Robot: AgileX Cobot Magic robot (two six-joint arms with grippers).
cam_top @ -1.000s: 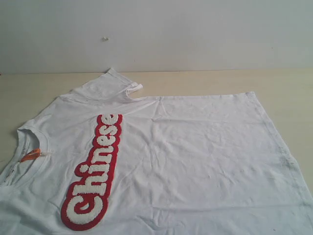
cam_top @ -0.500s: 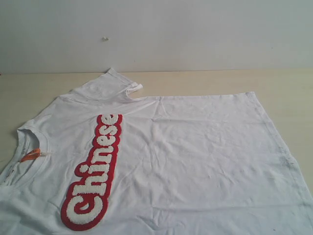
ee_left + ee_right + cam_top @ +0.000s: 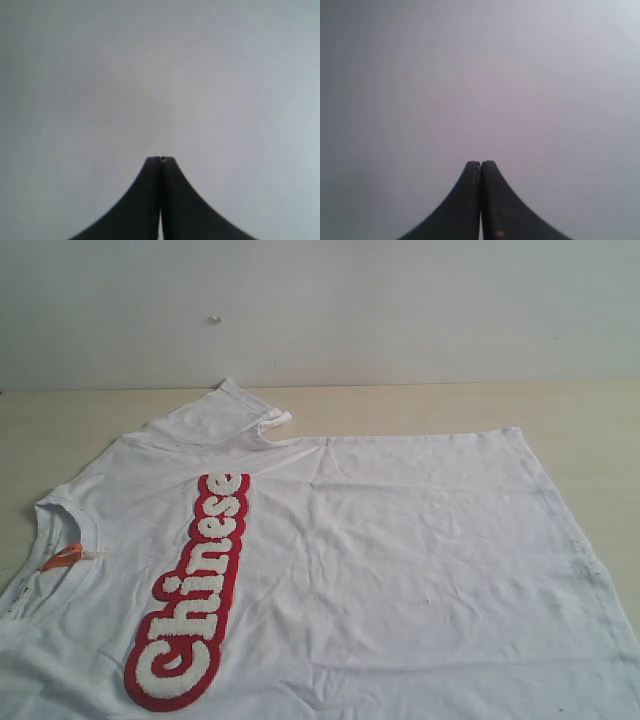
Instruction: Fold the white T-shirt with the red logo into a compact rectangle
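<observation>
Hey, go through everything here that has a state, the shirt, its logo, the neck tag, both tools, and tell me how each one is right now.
white T-shirt: unfolded, spread front-up on the table, lightly wrinkled.
red logo: face up, fully uncovered.
far sleeve: laid out, cuff slightly rumpled.
orange neck tag: showing inside the collar.
left tool: shut, empty.
right tool: shut, empty.

White T-shirt [image 3: 400, 570] lying flat and unfolded, front up, filling the lower frame; collar at left edge, one sleeve toward upper left. Red logo [image 3: 195, 590] runs lengthwise, left of centre.
</observation>
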